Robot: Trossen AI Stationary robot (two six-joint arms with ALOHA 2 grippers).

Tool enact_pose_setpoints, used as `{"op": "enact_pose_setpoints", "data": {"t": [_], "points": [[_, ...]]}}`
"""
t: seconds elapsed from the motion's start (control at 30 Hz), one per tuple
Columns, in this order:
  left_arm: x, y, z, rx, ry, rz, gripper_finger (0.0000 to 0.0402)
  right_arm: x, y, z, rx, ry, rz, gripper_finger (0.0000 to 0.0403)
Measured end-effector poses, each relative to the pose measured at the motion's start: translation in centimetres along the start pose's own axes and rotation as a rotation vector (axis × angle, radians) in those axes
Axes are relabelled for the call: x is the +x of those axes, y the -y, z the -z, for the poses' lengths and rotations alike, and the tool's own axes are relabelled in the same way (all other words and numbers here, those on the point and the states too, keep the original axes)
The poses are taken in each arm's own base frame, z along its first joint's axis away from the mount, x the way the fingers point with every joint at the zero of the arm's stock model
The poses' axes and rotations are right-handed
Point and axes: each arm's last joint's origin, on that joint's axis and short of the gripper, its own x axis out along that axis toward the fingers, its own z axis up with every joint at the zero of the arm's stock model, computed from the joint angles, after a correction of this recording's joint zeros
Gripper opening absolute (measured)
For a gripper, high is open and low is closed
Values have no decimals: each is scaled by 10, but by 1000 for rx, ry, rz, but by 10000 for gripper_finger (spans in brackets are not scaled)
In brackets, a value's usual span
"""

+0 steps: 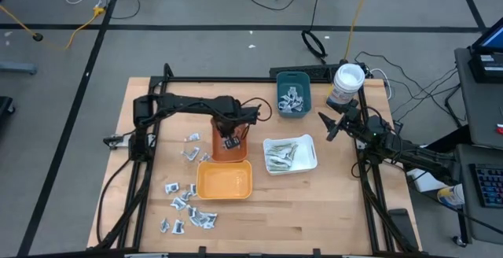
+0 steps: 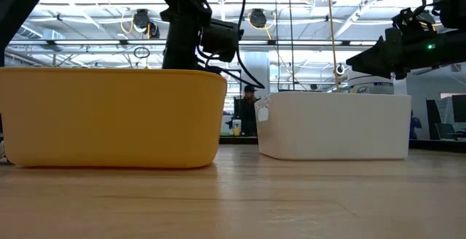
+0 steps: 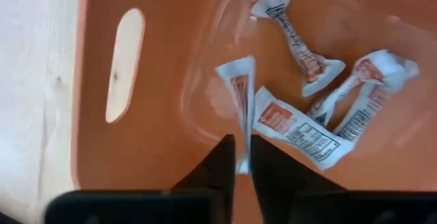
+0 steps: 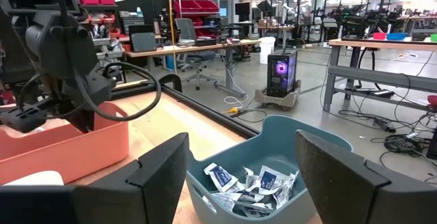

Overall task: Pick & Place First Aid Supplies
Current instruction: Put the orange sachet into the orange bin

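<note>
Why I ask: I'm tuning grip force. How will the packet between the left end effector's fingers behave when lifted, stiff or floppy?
Probably floppy: the packet pinched by the left end effector looks thin, and its neighbours in the orange tray lie twisted and creased. It is likely very light for its size. Its smooth wrapper might slip from a light pinch.

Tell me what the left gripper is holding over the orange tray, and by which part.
The left gripper pinches a white packet with red print by one end.

Overhead view straight down, low view level across table, both sharing yellow tray [image 1: 225,181] and white tray [image 1: 289,154].
</note>
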Motion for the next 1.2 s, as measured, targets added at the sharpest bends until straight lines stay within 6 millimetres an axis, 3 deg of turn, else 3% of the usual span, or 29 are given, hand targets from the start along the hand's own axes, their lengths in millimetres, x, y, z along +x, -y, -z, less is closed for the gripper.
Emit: {"op": "enact_pose_setpoints", "data": {"t": [0.2,0.33,0.5,0.73,1.2], "points": [[-2,4,-1,63,10,111,162,0,0,0,0,0,0,263],[-16,0,5,73,35,151,234,0,0,0,0,0,0,263],[-36,-9,14,85,87,158,286,0,0,0,0,0,0,263],[-44,-15,33,244,83,147,322,0,0,0,0,0,0,263],[-10,-43,110,288,107,94,324,0,0,0,0,0,0,263]]}}
